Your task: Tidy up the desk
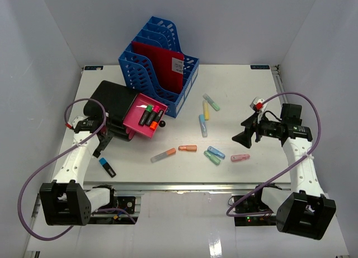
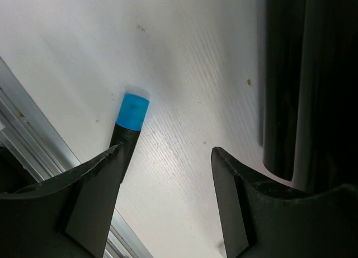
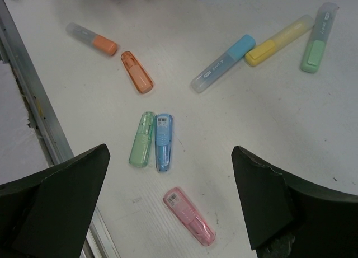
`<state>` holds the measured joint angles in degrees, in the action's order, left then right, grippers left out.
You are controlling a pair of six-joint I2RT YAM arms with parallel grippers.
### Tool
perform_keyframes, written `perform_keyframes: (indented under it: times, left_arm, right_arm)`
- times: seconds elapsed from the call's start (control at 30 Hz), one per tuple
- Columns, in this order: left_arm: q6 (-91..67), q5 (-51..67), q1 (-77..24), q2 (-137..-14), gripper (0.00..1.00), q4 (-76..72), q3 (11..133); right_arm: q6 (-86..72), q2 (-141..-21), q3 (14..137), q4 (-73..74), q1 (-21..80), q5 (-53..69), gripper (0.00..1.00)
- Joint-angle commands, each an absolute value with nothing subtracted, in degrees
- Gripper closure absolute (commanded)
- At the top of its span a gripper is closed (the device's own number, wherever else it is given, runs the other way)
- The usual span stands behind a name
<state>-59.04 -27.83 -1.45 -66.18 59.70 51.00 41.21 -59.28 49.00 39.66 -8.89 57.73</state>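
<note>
The white desk (image 1: 246, 95) carries scattered highlighters. My right gripper (image 1: 241, 136) hangs open over it with nothing between its fingers. In the right wrist view, that gripper (image 3: 170, 149) frames a pink highlighter (image 3: 189, 216), with a green one (image 3: 141, 139) and a blue one (image 3: 163, 141) side by side just beyond it. My left gripper (image 1: 102, 148) is open and empty at the desk's front left. A black marker with a blue cap (image 2: 134, 109) lies by its left finger (image 2: 95, 179), and the marker's body runs under that finger.
A blue file rack (image 1: 146, 67) holding a red folder (image 1: 163, 67) stands at the back. A black box (image 1: 112, 98) with a pink tray (image 1: 134, 123) of markers sits beside my left gripper. More highlighters (image 1: 205, 109) lie mid-desk. A metal rail (image 1: 184, 186) edges the front.
</note>
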Motion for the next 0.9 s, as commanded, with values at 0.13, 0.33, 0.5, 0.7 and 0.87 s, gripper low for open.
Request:
perform_keyframes:
  times: [0.13, 0.33, 0.5, 0.7, 0.87]
  left_arm:
    - [-57.24, -16.7, 2.21, -61.51, 0.26, 52.85, 40.97]
    - [-60.86, -15.63, 3.45, -57.06, 0.26, 52.47, 35.21]
    - [-62.0, -17.4, 4.41, -60.2, 0.25, 54.36, 36.12]
    - [-61.17, -14.43, 6.46, -63.94, 0.32, 48.89, 32.71]
    - [-59.61, -13.16, 7.48, -65.17, 0.43, 45.67, 31.45]
  right_arm:
    - [42.52, -54.26, 47.58, 38.08, -9.14, 63.61, 0.02]
    - [42.42, -52.52, 46.91, 38.23, -9.14, 64.54, 0.02]
    - [42.45, -51.86, 46.76, 38.23, -9.14, 64.6, 0.02]
    - [42.63, -51.7, 46.66, 38.15, -9.14, 64.18, 0.02]
    - [42.55, -52.03, 46.66, 38.23, -9.23, 64.51, 0.02]
